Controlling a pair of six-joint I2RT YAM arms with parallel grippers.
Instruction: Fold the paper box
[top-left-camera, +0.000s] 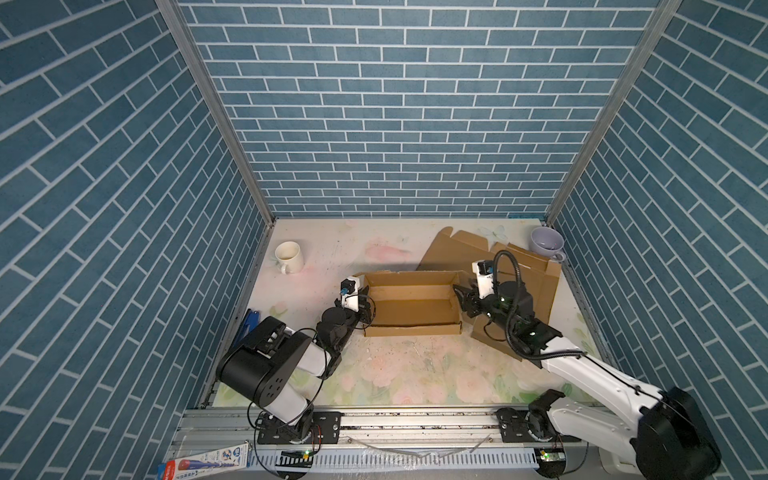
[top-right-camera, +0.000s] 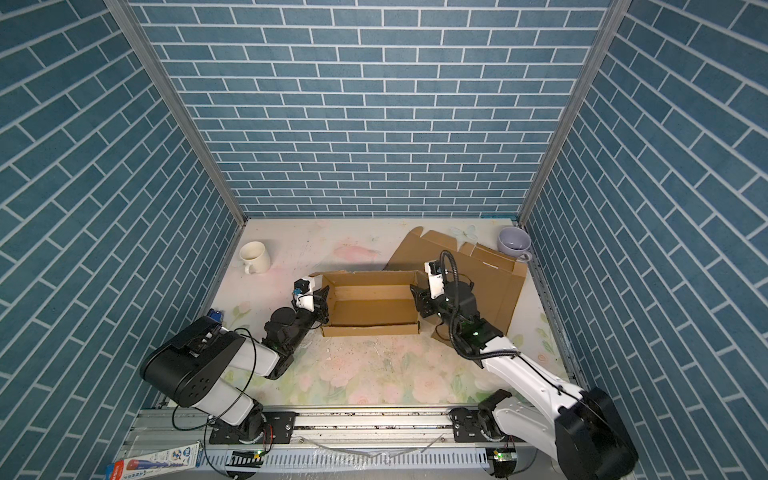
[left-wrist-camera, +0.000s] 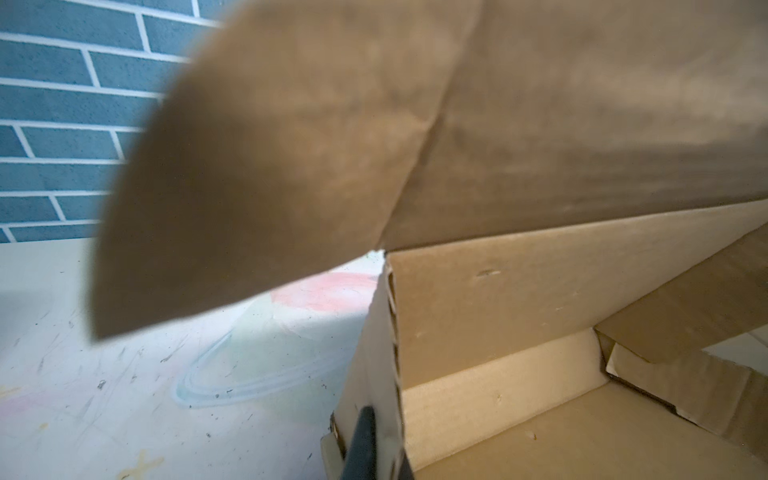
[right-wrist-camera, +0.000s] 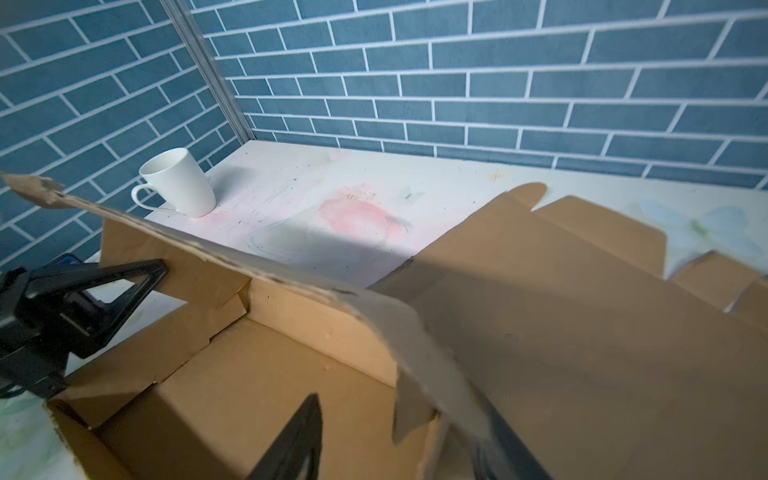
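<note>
Ceramic first: the white mug (top-left-camera: 289, 255) is standing upright at the far left of the table (top-left-camera: 399, 365), well apart from all cardboard.

Moving right, the left gripper (top-left-camera: 366, 301) is working at the left end of the paper box (top-left-camera: 411, 307). Its jaws are pressing together on that end wall. In the left wrist view one dark finger (left-wrist-camera: 361, 440) is lying against the wall's outer face, and the corrugated edge is running just beside it.

The paper box is sitting at mid-table in both top views, open upward, with its long walls raised. Its far wall is leaning over the interior in the right wrist view.

At the right end, the right gripper (top-left-camera: 461, 295) is straddling the box's end flap with its jaws standing spread. In the right wrist view one finger (right-wrist-camera: 291, 440) is reaching inside over the box floor. The other is showing only as a blur beyond the flap, so whether either is touching the card cannot be told.

Behind that arm a flat cardboard sheet (top-left-camera: 544, 286) is lying unfolded. A lavender cup (top-left-camera: 546, 242) is sitting in the far right corner beside it.
</note>
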